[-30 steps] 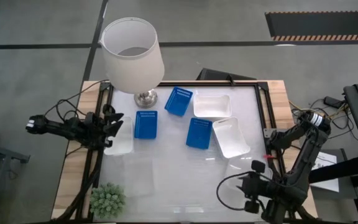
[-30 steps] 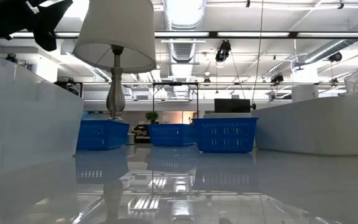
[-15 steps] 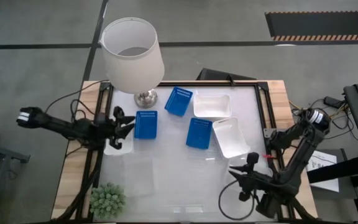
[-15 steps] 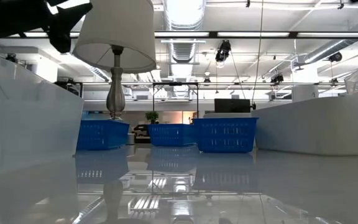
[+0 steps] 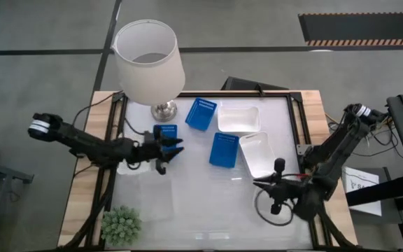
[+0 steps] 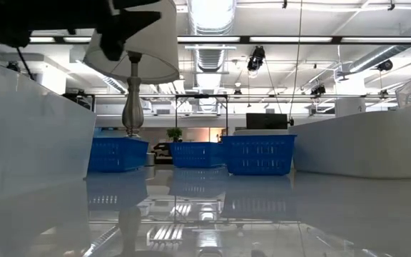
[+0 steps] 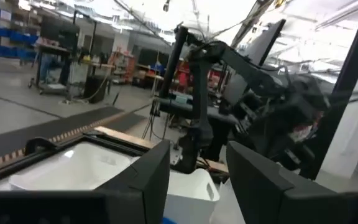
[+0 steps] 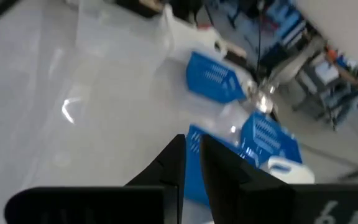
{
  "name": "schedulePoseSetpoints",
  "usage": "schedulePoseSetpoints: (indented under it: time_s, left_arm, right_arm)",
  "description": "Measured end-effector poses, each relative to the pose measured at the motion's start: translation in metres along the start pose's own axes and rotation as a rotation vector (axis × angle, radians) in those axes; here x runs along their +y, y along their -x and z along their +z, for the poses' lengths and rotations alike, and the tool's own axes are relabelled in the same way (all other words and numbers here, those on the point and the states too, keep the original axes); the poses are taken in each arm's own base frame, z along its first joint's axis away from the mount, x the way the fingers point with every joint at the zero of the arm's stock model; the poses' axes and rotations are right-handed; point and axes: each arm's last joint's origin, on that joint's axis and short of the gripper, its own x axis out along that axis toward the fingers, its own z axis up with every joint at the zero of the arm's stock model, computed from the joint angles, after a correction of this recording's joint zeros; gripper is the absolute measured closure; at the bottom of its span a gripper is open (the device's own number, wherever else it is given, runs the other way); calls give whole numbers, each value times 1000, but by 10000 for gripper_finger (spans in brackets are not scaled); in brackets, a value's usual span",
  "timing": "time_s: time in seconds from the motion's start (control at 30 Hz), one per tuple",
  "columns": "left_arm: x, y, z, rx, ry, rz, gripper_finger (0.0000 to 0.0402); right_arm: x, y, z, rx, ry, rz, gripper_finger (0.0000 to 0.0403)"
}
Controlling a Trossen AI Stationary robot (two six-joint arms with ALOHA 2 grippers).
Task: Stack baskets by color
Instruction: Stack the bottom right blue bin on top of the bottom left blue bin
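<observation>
Glossy white tabletop [image 5: 201,203], centre frame, bearing blue baskets [image 5: 223,150]; grey floor around. Left gripper [image 5: 168,148] partly open, empty; right gripper [image 5: 277,187] nearly closed, empty.

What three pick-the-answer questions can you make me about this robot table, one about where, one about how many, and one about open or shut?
1. Where is the left claw?
A. Above the plant
B. Above a blue basket
C. Inside the lampshade

2. How many blue baskets are on the table?
A. One
B. Five
C. Three

3. How is the left claw?
A. Open, holding nothing
B. Shut on a white basket
C. Shut on the plant

Answers:
1. B: from above, the left claw overlaps the blue basket nearest the lamp.
2. C: that one, the tilted blue basket and the middle blue basket make three.
3. A: the left wrist view shows its fingers apart with nothing between them.
</observation>
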Motion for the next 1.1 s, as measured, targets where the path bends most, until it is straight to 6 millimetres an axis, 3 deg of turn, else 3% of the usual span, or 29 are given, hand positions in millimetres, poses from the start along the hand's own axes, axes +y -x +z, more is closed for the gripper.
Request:
schedulePoseSetpoints:
  time_s: [0.1, 0.57, 0.67, 0.8, 1.1]
  left_arm:
    - [-7, -18, -4, 26, 33, 1, 259]
    - [-31, -87, -31, 449, 136, 207, 259]
    - [-37, -101, -34, 492, 139, 235, 259]
    - [-43, -118, -37, 537, 168, 273, 259]
    - [-51, -143, -51, 722, 304, 498, 259]
  right_arm:
    - [-11, 6, -3, -86, 19, 10, 365]
    - [-58, 36, -27, -430, 89, 60, 365]
    - [-72, 46, -27, -491, 101, 55, 365]
    - [-108, 70, -32, -652, 25, 68, 365]
    - [-126, 81, -45, -731, -22, 61, 365]
